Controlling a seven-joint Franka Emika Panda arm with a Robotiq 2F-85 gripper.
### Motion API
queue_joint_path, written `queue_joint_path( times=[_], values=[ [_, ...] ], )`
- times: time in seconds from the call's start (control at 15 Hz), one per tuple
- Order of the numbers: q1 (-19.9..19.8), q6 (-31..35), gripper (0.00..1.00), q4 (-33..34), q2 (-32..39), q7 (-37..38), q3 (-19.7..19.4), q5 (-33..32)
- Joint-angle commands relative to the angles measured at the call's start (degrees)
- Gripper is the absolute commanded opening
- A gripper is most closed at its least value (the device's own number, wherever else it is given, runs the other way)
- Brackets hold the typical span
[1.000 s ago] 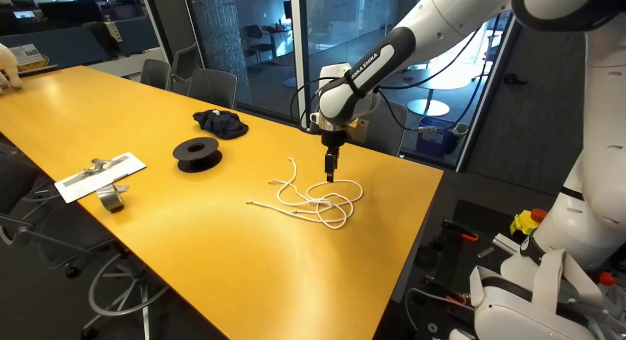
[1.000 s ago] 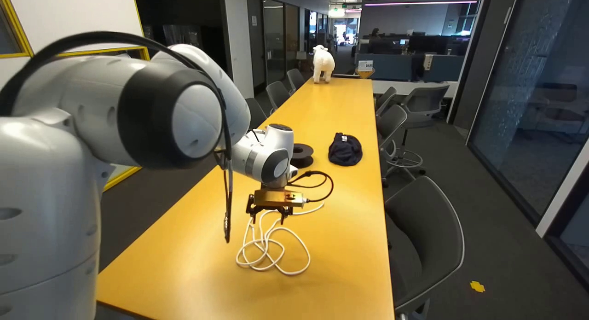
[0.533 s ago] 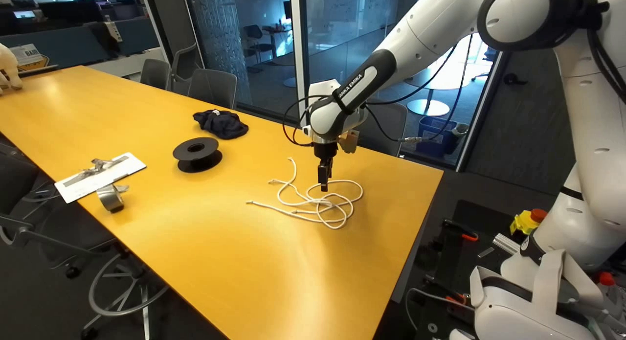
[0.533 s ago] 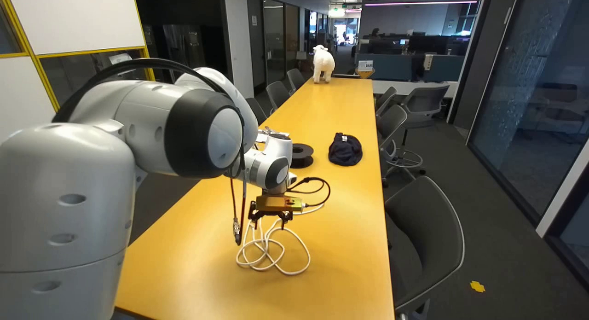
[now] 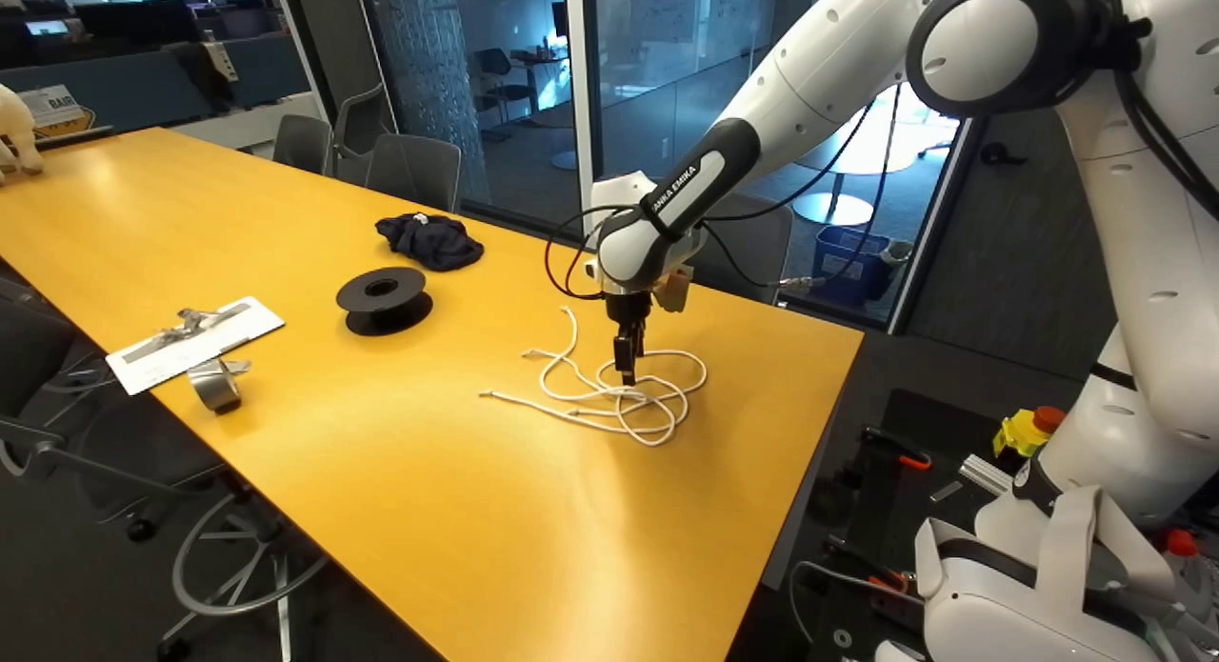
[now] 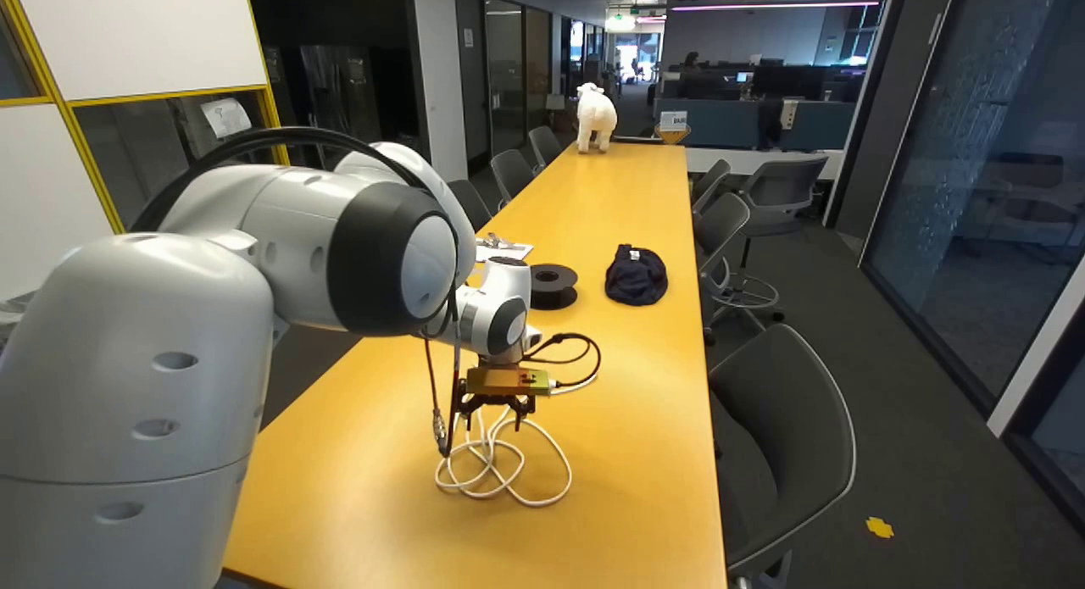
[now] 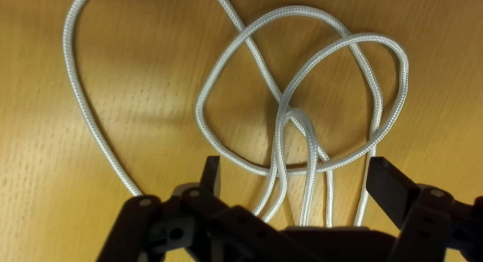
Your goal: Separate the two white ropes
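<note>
On the table, in an exterior view, the spool is seen behind the ropes, left of the cloth.

- One gripper, two fingers
- Likely two ropes below it, the loops overlapping
- Four rope ends near it
- One table beneath it
- One spool beyond it
- One dark cloth beyond it
- One tape roll well beyond it
- One white board well beyond it
- One toy sheep farthest beyond it
</note>
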Motion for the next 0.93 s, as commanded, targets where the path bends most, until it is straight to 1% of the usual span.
queue_joint_path(
  times=[0.0,0.47,0.87],
  values=[
    [0.0,0.0,1.00,1.9,1.6,1.8,0.8,-1.1],
    [-0.1,1.1,1.00,2.3,3.6,1.7,1.1,-1.2],
    [-0.1,0.8,1.00,3.1,4.9,1.7,1.1,-1.6]
  ],
)
